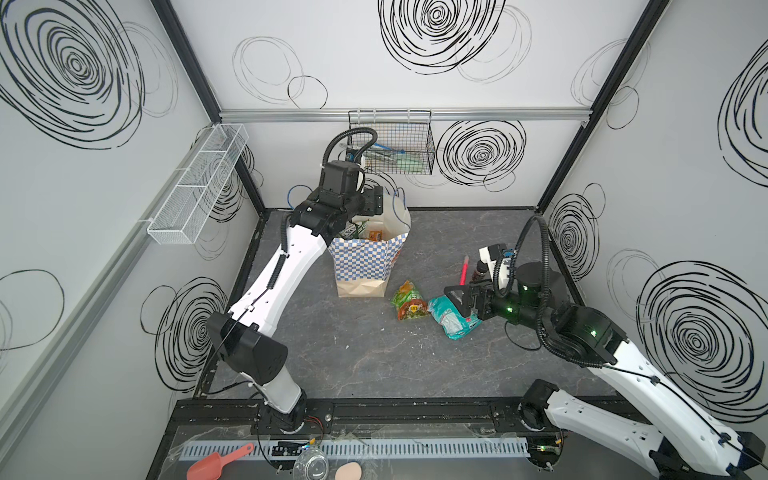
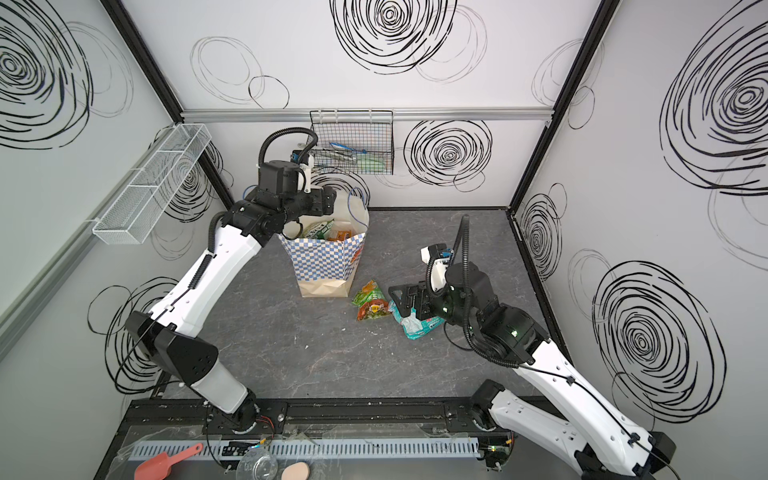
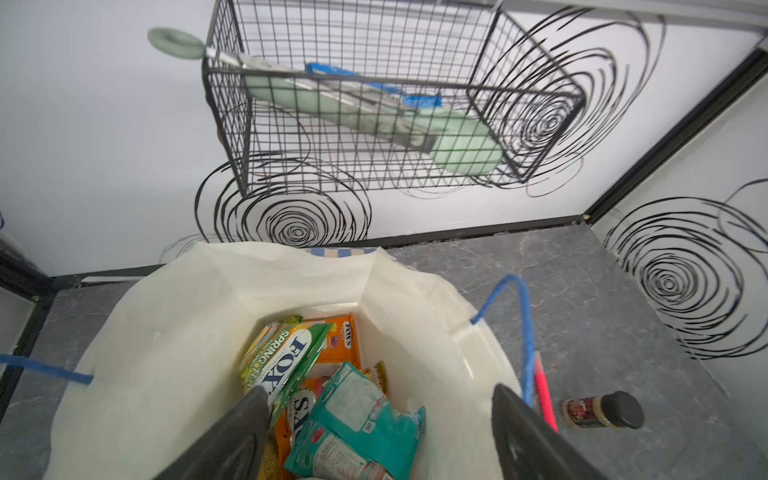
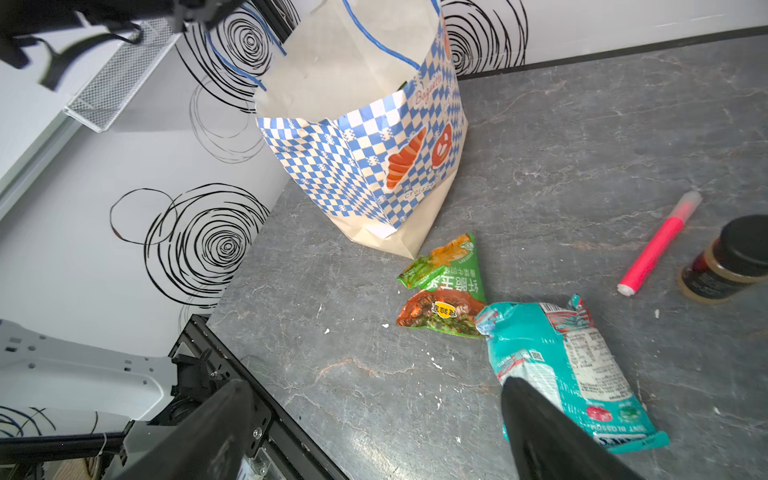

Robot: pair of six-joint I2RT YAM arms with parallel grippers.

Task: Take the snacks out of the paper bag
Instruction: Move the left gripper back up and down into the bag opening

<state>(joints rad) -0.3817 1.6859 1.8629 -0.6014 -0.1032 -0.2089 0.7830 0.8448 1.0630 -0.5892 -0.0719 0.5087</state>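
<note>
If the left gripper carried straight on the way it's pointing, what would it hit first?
Most likely the far side of the paper bag; the left gripper points forward at it, open. It might hit the wall behind the bag instead; depth is unclear.

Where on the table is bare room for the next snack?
Free: the table between the bag and the front rail, and the back corner behind the marker. Crowded: right of the bag, with green packet, teal packet, marker and jar.

Upright paper bag (image 1: 365,262) holds snacks (image 3: 349,399); green packet (image 4: 449,291) and teal packet (image 4: 561,353) lie beside.
</note>
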